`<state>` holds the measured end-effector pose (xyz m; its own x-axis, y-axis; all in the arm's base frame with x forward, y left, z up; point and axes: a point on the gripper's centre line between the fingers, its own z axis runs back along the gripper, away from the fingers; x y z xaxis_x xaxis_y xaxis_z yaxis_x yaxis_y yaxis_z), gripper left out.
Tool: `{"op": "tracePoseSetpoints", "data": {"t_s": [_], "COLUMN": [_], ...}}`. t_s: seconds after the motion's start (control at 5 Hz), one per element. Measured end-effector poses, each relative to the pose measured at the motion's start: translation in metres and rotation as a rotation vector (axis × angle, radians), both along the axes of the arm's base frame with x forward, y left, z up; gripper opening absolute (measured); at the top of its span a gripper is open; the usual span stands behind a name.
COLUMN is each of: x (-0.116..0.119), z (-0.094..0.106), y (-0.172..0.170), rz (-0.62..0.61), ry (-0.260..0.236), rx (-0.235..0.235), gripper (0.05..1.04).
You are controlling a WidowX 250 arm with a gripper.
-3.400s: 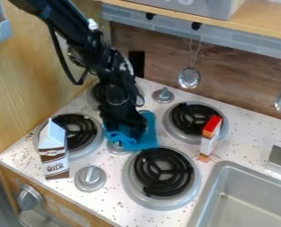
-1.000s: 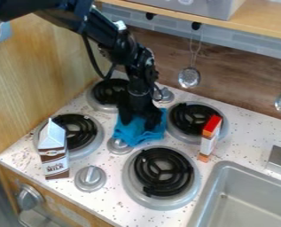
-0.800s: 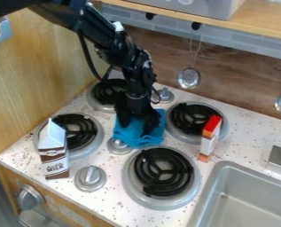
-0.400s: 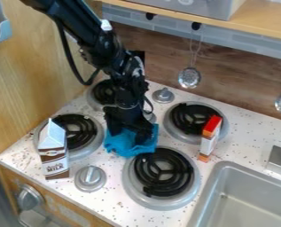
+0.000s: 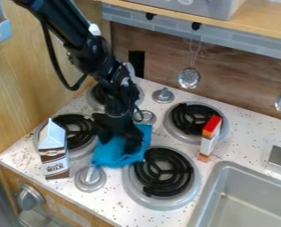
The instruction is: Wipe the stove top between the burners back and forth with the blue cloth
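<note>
Item: bright blue cloth (image 5: 111,156), soft and rumpled, low on the white, dark-speckled tabletop (image 5: 124,201), between the lower-left black coil burner (image 5: 68,124) and the lower-centre black coil burner (image 5: 163,175). Right-hand folds at the lower-centre burner's silver rim; lower left edge at a round silver knob (image 5: 90,178).

Item: black two-finger gripper (image 5: 119,144), pointed down onto the blue cloth and in contact with it; whether spread or pinching fabric, impossible to tell. Attached: black jointed robot arm (image 5: 77,40), slanting in from the upper left.

Also listed:
- Upper-left black coil burner (image 5: 99,94), partly behind the arm.
- Right-hand black coil burner (image 5: 196,117), set in a silver pan.
- Second silver knob (image 5: 163,95), near the wood-patterned back wall (image 5: 166,57).
- Third silver knob (image 5: 145,117), just right of the gripper's upper part.
- Brown and white milk carton (image 5: 53,150), gable-topped, tilted, at the lower-left burner's outer edge.
- Small red, white and orange box (image 5: 209,138), slightly tilted, beside the right-hand burner.
- Silver metal ladle (image 5: 189,78), hanging against the back wall.
- Grey metal sink (image 5: 249,199), lower right corner.
</note>
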<state>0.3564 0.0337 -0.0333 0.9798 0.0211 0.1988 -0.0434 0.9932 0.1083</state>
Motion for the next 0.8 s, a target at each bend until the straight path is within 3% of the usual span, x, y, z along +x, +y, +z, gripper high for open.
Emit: {"op": "tracePoseSetpoints", "data": {"t_s": [0.2, 0.4, 0.8], "x": [-0.015, -0.018, 0.001], "z": [-0.007, -0.008, -0.006], "y": [0.000, -0.001, -0.001], "rz": [-0.006, -0.022, -0.031], "ry": [0.018, 0.003, 0.029], "rx": [0.031, 0.042, 0.011], "gripper": [1.000, 1.000, 0.999]}}
